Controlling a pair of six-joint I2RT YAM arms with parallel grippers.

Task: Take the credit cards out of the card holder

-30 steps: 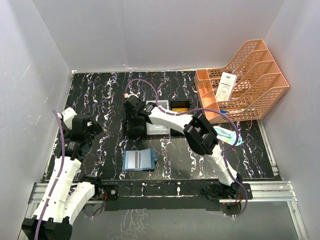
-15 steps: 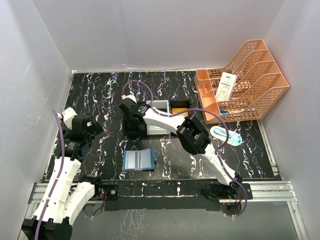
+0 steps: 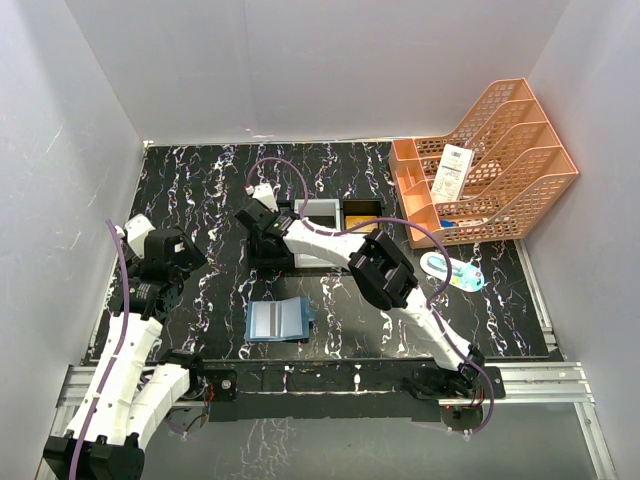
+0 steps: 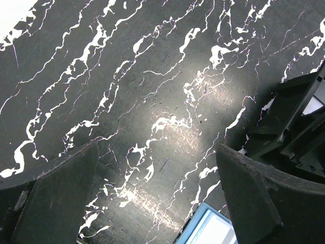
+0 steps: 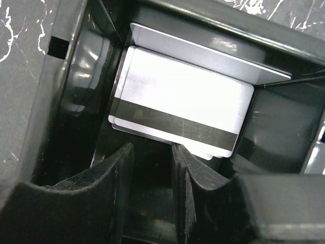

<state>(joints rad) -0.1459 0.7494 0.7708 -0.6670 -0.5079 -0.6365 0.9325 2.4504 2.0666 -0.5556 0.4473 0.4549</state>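
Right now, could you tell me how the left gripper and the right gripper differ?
The left gripper stands wide open; the right gripper shows only a narrow gap between its fingers. The left hangs over the table surface; the right hangs over the tray compartment holding stacked credit cards. Both hold nothing.

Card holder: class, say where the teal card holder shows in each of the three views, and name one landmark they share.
Top external: the card holder lies on the table, left of centre, towards the bottom.
Left wrist: only its teal corner, at the bottom edge, right of centre.
Right wrist: not in view.
Shared landmark: the black, white-veined table.
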